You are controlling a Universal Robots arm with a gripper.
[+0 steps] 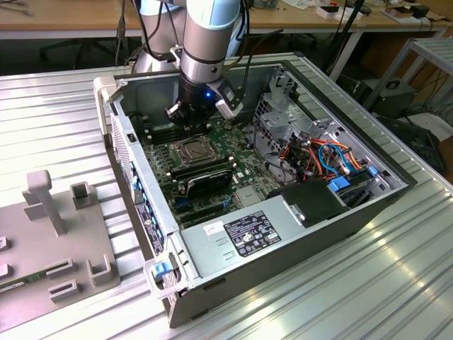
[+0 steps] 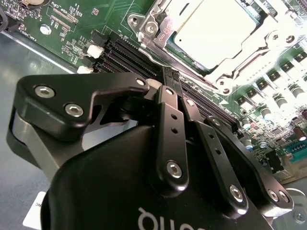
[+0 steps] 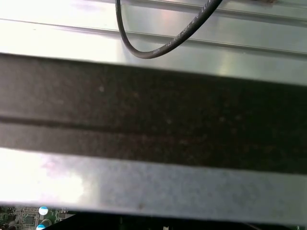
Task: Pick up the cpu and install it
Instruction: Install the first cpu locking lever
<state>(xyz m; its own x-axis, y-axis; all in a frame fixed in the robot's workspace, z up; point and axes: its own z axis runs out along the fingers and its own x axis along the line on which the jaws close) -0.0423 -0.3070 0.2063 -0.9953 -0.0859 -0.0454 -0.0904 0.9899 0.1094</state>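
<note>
Jaws on my gripper [image 2: 171,79] look pinched together with nothing between them, hanging low over the memory slots [image 2: 127,50] just beside the socket [image 2: 154,24]. I see the cpu [image 2: 216,33] lying flat in that socket, silver top up, square so no real long axis, its edges lined up with the metal frame around it. All of it sits inside the open computer case [image 1: 297,241] on the ribbed worktop [image 1: 396,283].
</note>
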